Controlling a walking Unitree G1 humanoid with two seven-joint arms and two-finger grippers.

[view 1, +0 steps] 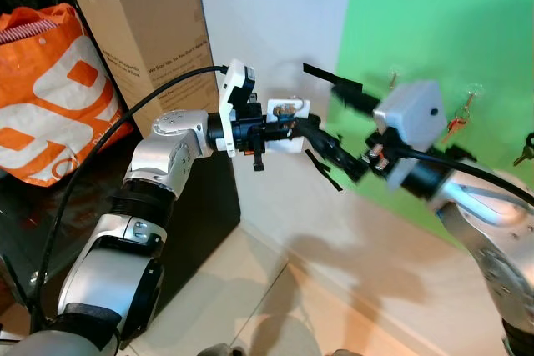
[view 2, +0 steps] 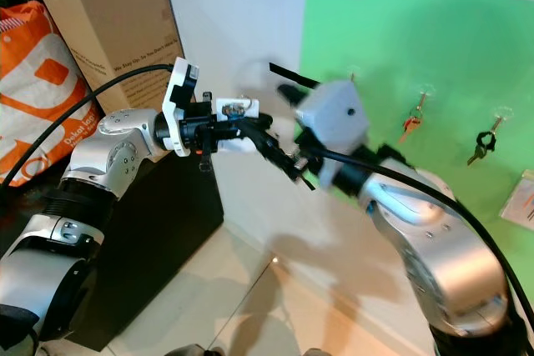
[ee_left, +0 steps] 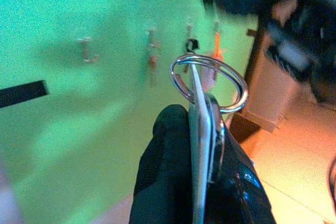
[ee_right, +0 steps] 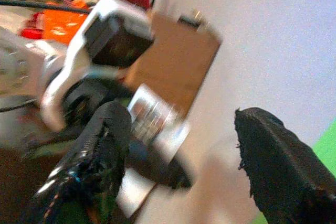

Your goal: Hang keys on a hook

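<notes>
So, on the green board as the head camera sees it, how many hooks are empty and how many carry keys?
Empty hook: 1
Hooks carrying keys: 2 (red-orange keys, dark keys)
Total: 3 hooks

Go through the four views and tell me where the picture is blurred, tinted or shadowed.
Left eye view: the right gripper is smeared by motion; arm shadows lie on the floor. Right eye view: same smear. Left wrist view: the key ring is sharp in the left gripper, the green wall soft and teal-tinted. Right wrist view: blurred except for the gripper's own fingers.
</notes>
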